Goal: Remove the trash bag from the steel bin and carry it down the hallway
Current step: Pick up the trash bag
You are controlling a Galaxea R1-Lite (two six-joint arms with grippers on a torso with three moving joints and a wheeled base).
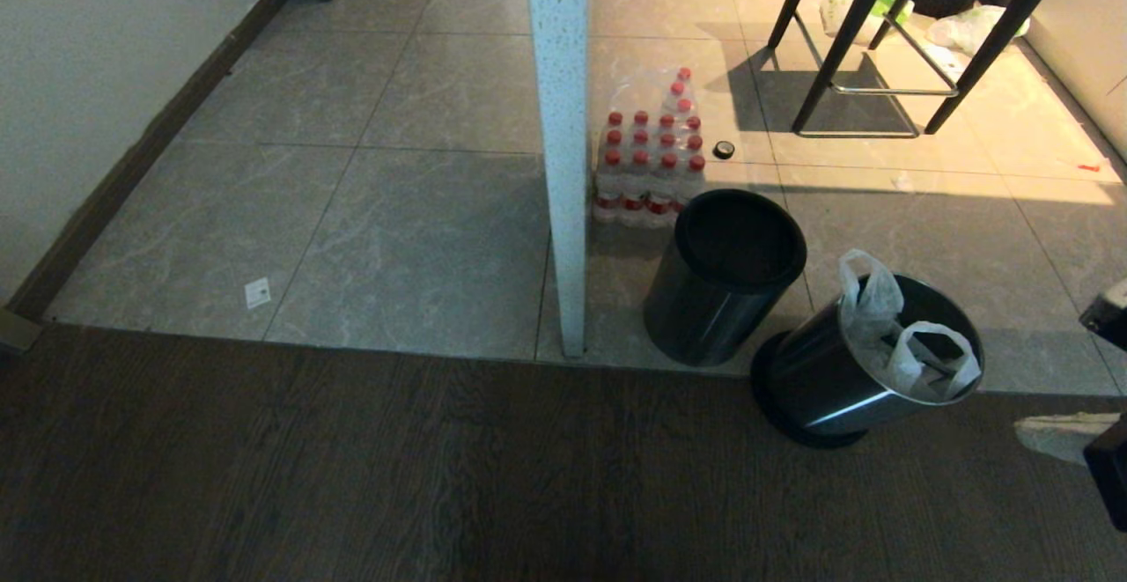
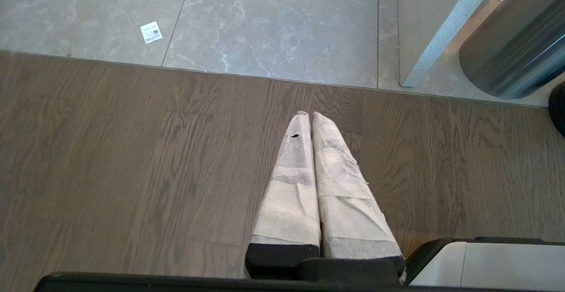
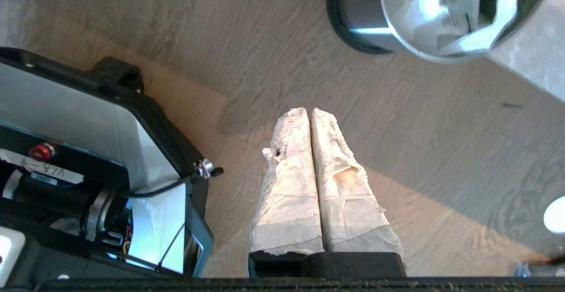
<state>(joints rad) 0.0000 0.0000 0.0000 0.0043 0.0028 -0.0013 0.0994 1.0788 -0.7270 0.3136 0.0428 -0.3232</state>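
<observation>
Tile floor (image 1: 423, 239) fills the left, wood planks nearer the robot. Left gripper (image 2: 309, 117) hangs over the wood, taped fingers pressed together, holding nothing. White pillar (image 1: 560, 124) stands mid-scene, a pack of red-capped water bottles (image 1: 650, 164) just beside it. Next, an upright black-rimmed bin (image 1: 724, 276), apparently empty. Touching or nearly touching it on the right, the steel bin (image 1: 828, 388) stands upright, with the trash bag (image 1: 916, 349) inside, loop handles standing up above the rim. Right gripper (image 3: 310, 113) hovers over the wood well short of that bin, fingers pressed together and empty. Step in hand looks like the approach: spread the fingers first, aim for the nearer loop handle, pinch the plastic only, then lift straight up out of the rim so the bin does not tip.
</observation>
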